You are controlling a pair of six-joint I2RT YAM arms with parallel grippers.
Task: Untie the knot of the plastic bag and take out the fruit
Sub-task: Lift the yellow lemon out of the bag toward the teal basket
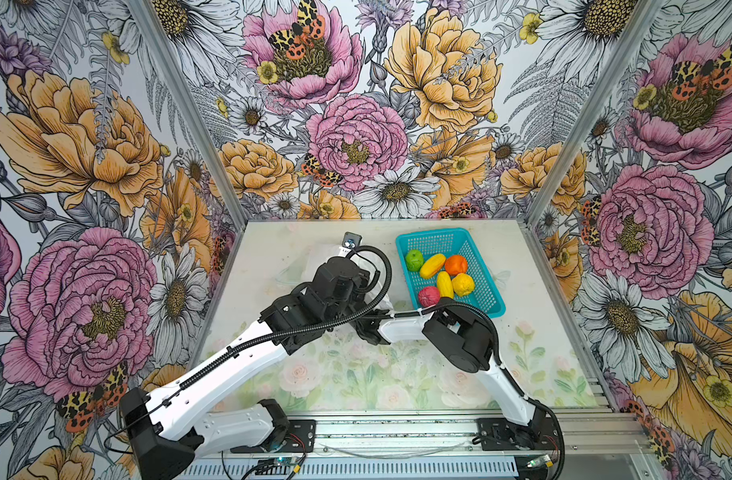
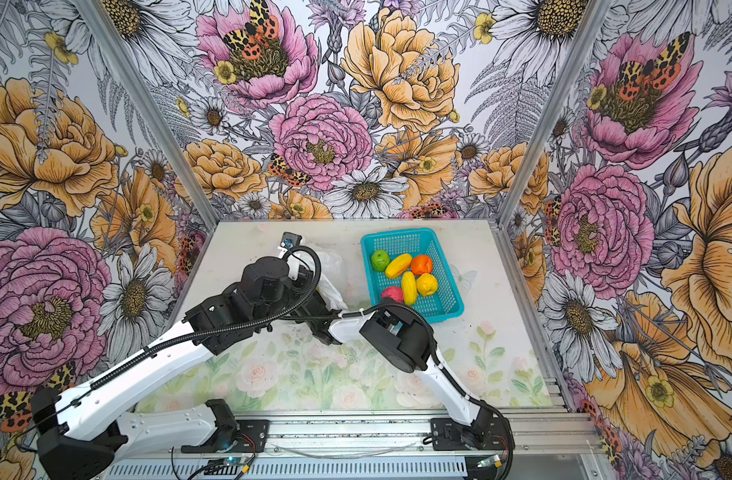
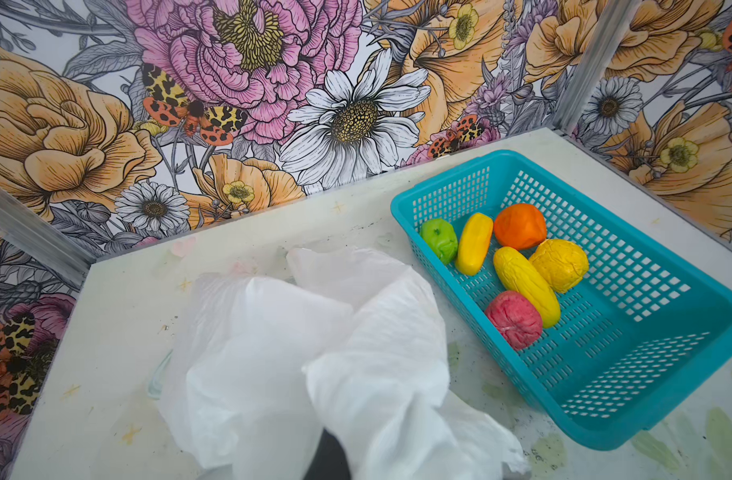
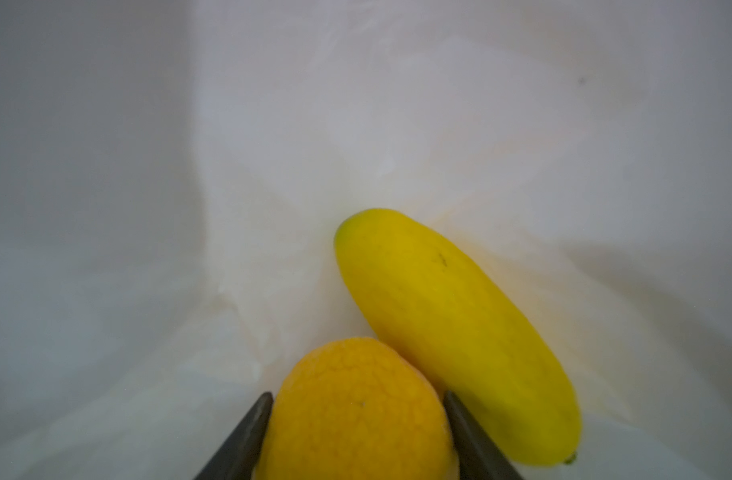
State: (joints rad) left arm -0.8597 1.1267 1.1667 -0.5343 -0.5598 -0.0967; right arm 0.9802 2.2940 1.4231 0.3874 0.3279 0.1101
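The white plastic bag [image 3: 298, 340] lies crumpled left of the basket and rises to my left gripper [image 3: 327, 457], which is shut on its gathered film; the bag covers the jaws. My right gripper [image 4: 358, 395] is inside the bag [image 4: 356, 124]. Its two dark fingers press on both sides of a yellow-orange lemon-like fruit [image 4: 356, 415]. A yellow oblong fruit [image 4: 451, 332] lies against it. In both top views the arms hide most of the bag [image 2: 329, 270]. The knot is out of view.
A teal mesh basket [image 1: 433, 234] stands at the back right with several fruits in it: a green apple [image 1: 414, 259], an orange [image 1: 455, 264], a pink-red ball [image 1: 428, 296] and yellow ones [image 1: 444, 284]. Floral walls close in three sides.
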